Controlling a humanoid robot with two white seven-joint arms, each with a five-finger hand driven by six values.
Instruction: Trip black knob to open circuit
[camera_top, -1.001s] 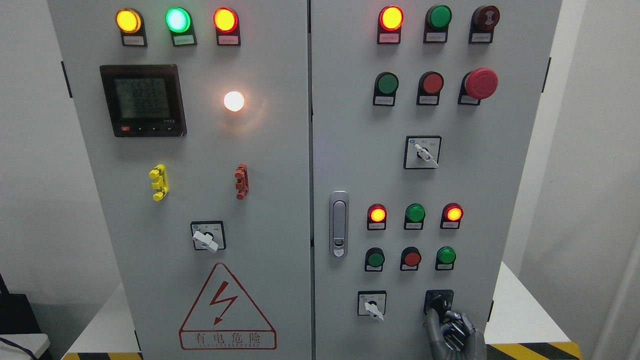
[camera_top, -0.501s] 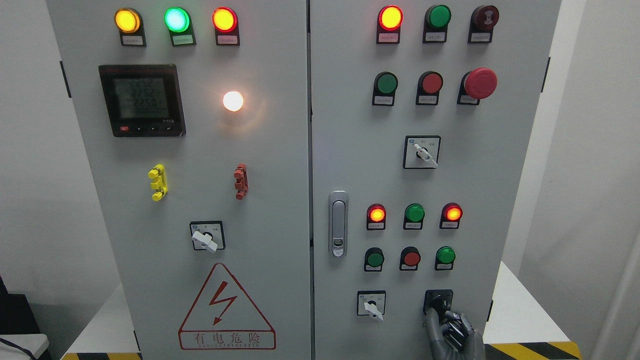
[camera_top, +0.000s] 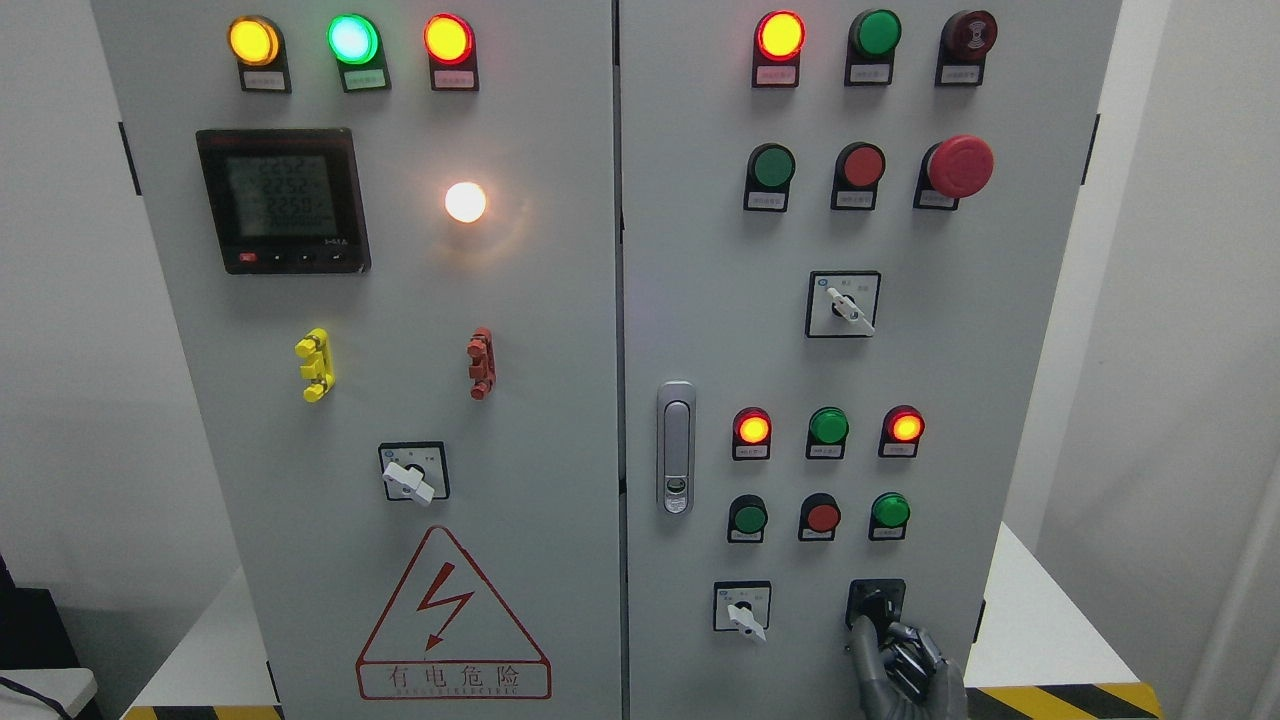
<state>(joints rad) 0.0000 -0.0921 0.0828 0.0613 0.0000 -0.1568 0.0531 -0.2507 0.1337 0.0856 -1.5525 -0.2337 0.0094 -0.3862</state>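
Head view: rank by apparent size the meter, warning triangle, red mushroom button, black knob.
1. Warning triangle
2. Meter
3. Red mushroom button
4. Black knob, partly hidden by the right hand, so its size is unsure.

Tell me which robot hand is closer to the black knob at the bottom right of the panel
Right. The right hand sits just below the black knob, a raised finger at its lower left edge. The left hand is out of view.

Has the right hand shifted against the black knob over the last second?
No. The right hand keeps its place just below the black knob, one fingertip at the knob's lower left. The slight drift matches the whole cabinet's, so it is the camera.
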